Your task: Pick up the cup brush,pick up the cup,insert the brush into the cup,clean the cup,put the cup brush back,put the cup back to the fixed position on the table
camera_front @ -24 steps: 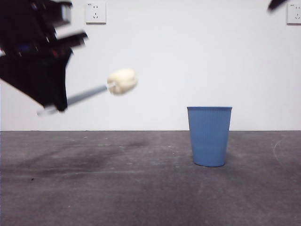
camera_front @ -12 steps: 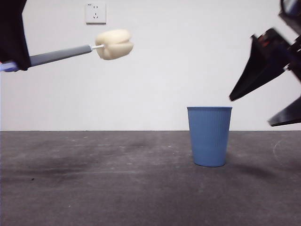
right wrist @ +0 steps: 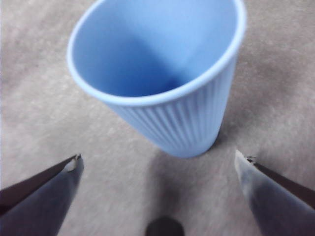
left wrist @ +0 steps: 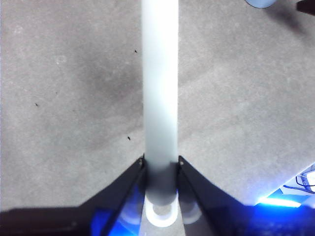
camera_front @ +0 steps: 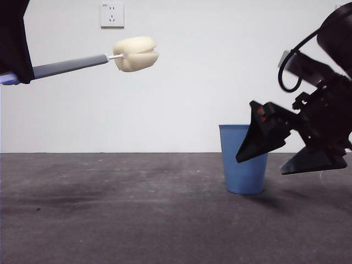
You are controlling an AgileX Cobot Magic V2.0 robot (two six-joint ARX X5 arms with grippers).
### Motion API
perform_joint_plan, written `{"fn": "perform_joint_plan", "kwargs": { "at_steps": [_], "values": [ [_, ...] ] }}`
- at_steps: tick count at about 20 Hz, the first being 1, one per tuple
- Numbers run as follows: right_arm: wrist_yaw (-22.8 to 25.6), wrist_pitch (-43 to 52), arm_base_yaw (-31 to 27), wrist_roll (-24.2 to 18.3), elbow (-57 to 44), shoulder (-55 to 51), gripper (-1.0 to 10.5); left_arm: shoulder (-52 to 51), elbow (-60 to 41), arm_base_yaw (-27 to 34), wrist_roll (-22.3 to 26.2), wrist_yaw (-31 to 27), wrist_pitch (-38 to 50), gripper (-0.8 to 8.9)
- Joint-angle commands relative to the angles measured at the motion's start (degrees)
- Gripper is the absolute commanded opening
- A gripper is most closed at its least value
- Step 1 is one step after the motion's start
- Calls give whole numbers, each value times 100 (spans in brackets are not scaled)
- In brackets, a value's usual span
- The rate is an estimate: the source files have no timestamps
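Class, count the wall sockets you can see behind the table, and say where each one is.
1. One white wall socket sits high on the wall, above the cup brush. Another may be hidden behind the arm on the cup's side.

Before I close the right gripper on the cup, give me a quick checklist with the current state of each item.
1. Cup brush held by left gripper, jaws shut on the handle: ok.
2. Brush head in the air, away from the cup: ok.
3. Cup upright on the table: ok.
4. Right gripper jaws open wide: ok.
5. Cup between the jaws: not ok, it stands ahead of the tips.
6. Cup inside free of objects: ok.
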Motion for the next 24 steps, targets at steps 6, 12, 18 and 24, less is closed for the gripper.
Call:
{"fn": "perform_joint_plan", "kwargs": {
  "at_steps": [6,12,18,24],
  "values": [
    [70,1419,149,-48,-68,986,531,-7,-59,-11,63,-4,63,-9],
    [306,2291,175,94,-68,1316,531,-7,-59,-11,55,-7,94,-9],
    [345,2927,184,297,-68,1873,530,-7,-59,-11,46,-9,149,-9],
    [669,3279,195,420,-68,1980,348,-7,-59,-11,48,-15,181,-9]
  ]
}}
